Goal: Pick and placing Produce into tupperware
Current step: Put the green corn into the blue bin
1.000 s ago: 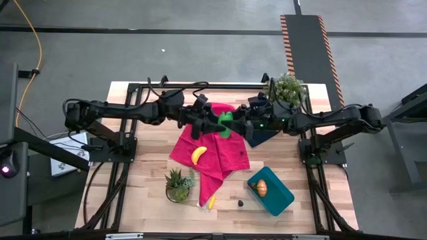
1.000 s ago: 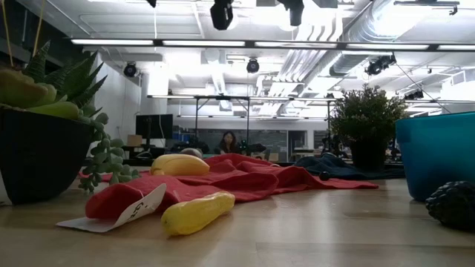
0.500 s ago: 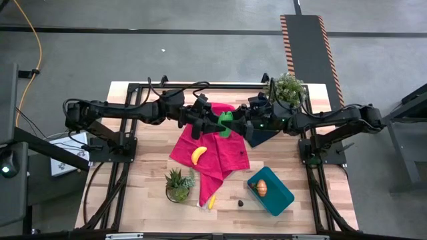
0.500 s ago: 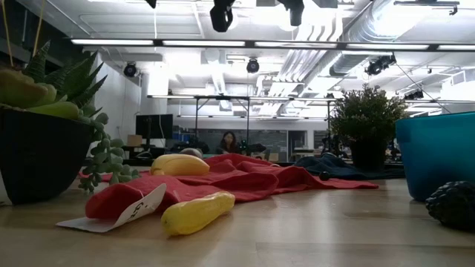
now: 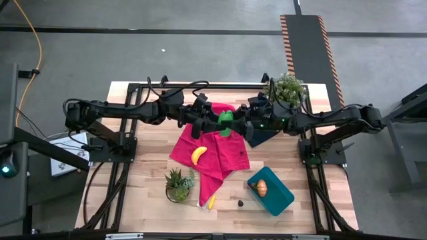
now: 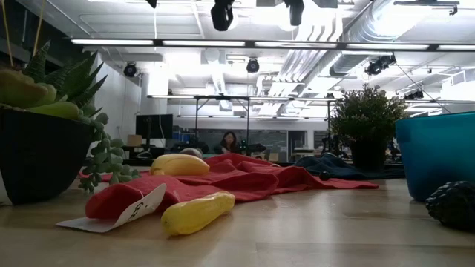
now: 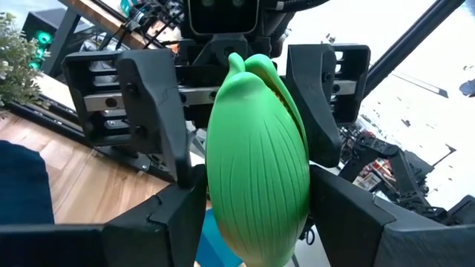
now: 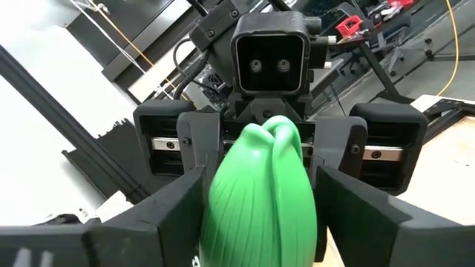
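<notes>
Above the far edge of the red cloth (image 5: 215,152), the left tool (image 5: 217,123) and the right tool (image 5: 235,124) meet, the left clenched and the right still closing on the green toy vegetable (image 5: 225,122) held in the air between them; one banana (image 5: 198,155) lies on the cloth, a yellow squash-like piece at its near corner; right of the cloth, the teal tub (image 5: 281,195) holds the orange piece (image 5: 261,188); the dark brown piece (image 5: 241,201) sits just beside the tub on the surface (image 5: 147,193).

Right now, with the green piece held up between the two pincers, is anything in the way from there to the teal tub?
Nothing visible blocks it. The green piece hangs between the left pincer and the right pincer above the red cloth. Toward the teal tub lie only that cloth and bare table. The tub already holds an orange piece.
</notes>
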Tool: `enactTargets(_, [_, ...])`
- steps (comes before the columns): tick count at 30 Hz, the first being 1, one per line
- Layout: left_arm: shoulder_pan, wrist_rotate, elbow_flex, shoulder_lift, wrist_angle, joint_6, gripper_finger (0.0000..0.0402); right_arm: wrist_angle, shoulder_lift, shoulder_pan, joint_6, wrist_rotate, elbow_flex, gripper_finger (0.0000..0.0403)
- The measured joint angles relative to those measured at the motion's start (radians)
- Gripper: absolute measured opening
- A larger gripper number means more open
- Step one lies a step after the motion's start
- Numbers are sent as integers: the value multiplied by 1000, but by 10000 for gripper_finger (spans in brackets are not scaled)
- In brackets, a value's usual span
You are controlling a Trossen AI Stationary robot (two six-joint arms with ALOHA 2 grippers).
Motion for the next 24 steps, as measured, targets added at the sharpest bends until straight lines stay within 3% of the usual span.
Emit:
enactTargets(13, [0,8,0,0,-4,-1,209,1,-1,0,0,-18,0,177])
enactTargets(24, [0,8,0,-1,-17,-1,209,-2,0,0,-3,-21,0,170])
